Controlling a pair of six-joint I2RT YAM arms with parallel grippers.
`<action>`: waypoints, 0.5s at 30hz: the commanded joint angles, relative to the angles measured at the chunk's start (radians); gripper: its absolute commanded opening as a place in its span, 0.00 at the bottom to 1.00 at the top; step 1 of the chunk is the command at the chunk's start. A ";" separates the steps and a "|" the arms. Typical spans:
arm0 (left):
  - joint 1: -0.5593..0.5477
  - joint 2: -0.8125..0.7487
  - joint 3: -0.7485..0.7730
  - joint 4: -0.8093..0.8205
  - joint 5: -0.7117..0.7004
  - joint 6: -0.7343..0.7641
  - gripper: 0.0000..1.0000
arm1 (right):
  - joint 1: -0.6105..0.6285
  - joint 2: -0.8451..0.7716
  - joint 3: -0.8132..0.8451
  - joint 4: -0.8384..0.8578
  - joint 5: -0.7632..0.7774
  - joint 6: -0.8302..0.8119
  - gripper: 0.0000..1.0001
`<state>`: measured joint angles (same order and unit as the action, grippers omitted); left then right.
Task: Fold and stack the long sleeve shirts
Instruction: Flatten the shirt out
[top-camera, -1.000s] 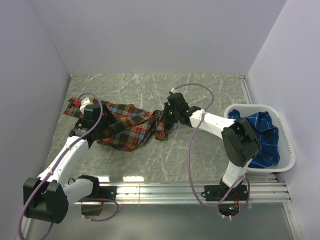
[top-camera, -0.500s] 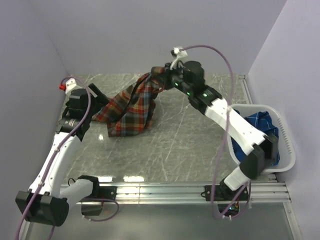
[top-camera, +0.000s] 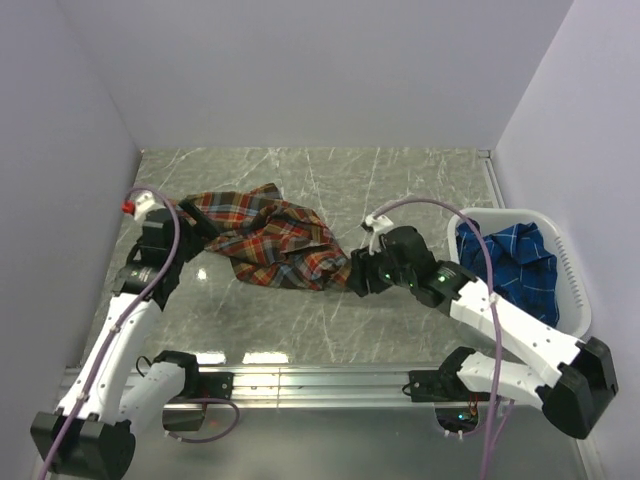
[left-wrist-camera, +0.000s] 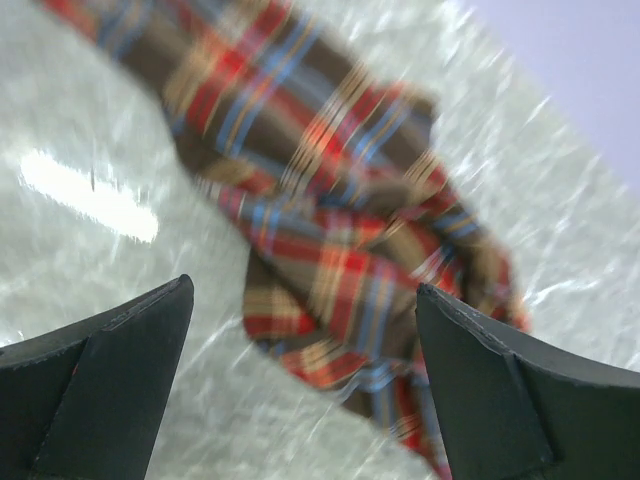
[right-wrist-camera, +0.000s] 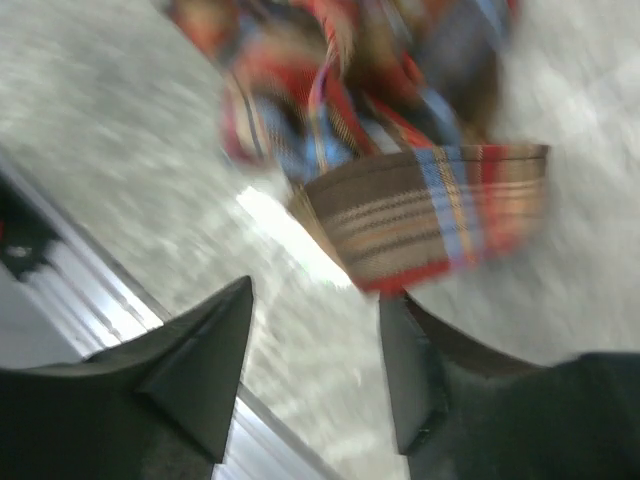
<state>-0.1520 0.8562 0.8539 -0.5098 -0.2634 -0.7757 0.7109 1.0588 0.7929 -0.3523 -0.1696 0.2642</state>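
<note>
Left of the white plastic basket, a red-orange plaid shirt lies crumpled on the grey marbled bench, while a blue plaid shirt fills the basket itself. The left claw sits on the shirt's side away from the basket, jaws spread wide with nothing between them. The right claw, on the side nearer the basket, also stands parted. Only the right wrist view shows a striped cuff just beyond its fingertips, too blurred to tell contact.
</note>
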 joint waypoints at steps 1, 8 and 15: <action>0.003 0.044 -0.078 0.077 0.081 -0.074 0.99 | -0.001 -0.103 0.012 -0.045 0.162 0.069 0.64; 0.014 0.292 -0.073 0.203 0.131 -0.141 0.99 | -0.001 -0.027 0.110 -0.057 0.269 0.052 0.67; 0.072 0.515 -0.056 0.318 0.159 -0.253 0.95 | -0.002 0.027 0.131 0.002 0.259 0.079 0.71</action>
<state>-0.1055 1.3392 0.7654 -0.2974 -0.1329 -0.9531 0.7109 1.0634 0.8719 -0.4019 0.0719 0.3233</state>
